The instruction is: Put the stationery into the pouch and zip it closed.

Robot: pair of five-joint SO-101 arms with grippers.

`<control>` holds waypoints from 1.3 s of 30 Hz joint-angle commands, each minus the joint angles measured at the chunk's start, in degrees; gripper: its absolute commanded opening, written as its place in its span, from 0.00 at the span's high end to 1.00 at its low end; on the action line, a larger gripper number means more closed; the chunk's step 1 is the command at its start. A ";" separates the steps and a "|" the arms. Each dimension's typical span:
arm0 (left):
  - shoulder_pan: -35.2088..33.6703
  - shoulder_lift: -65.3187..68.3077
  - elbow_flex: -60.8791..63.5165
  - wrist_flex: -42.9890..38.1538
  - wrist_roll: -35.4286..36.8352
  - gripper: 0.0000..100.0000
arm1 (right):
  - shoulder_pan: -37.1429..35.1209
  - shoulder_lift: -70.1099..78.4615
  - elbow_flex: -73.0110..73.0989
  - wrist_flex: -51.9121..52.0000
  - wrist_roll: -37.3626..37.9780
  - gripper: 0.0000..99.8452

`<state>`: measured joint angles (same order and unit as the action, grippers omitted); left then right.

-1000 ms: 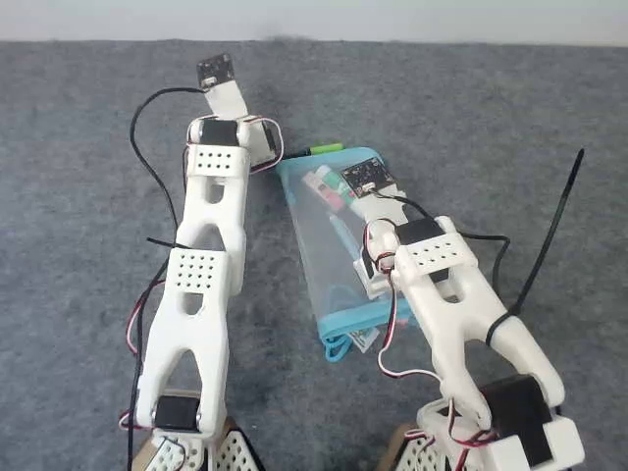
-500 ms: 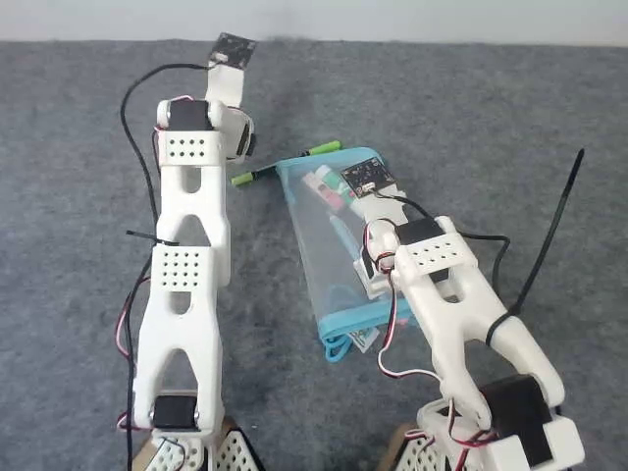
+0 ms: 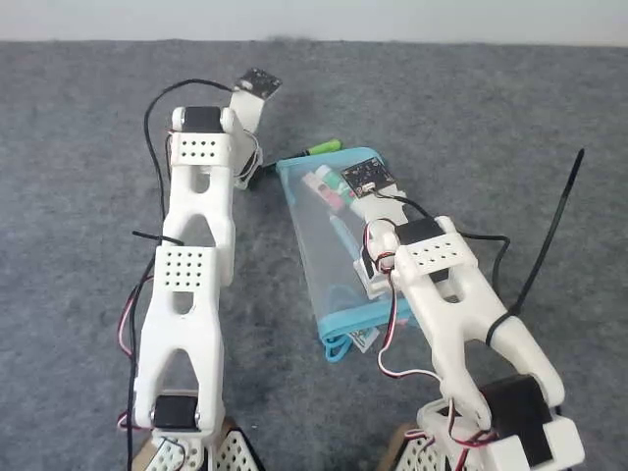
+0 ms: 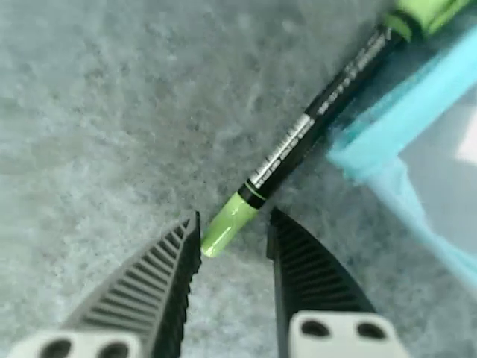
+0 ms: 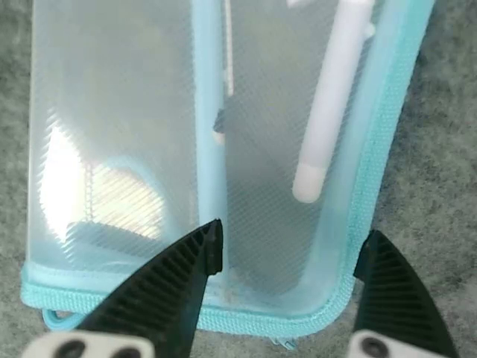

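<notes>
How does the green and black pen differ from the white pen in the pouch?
The green and black pen lies outside on the grey mat by the pouch's corner, one green end between the open left tool's fingers; the white pen sits inside the pouch. The green and black pen has a dark barrel; the white pen is plain white. Both are slim pens.

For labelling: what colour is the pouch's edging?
Light blue; the pouch edging shows best in the right wrist view.

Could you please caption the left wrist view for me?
Open left gripper straddles one end of the green-tipped pen beside the pouch.
</notes>
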<state>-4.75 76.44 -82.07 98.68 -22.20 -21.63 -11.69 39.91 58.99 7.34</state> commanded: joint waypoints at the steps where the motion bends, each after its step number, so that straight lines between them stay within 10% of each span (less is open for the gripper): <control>1: 0.62 -4.31 2.07 -2.55 -0.62 0.85 | 1.10 -0.22 -2.37 0.48 -0.44 0.70; 25: -1.85 -5.01 -3.21 1.93 0.79 0.99 | 2.07 -1.71 -8.26 9.36 -0.35 0.70; 39: -2.90 -21.19 -0.22 2.11 5.80 0.99 | 18.51 -30.55 -8.62 21.58 8.44 0.70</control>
<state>-9.14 66.07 -86.90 98.77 -17.63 -5.45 -37.80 34.46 77.71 13.49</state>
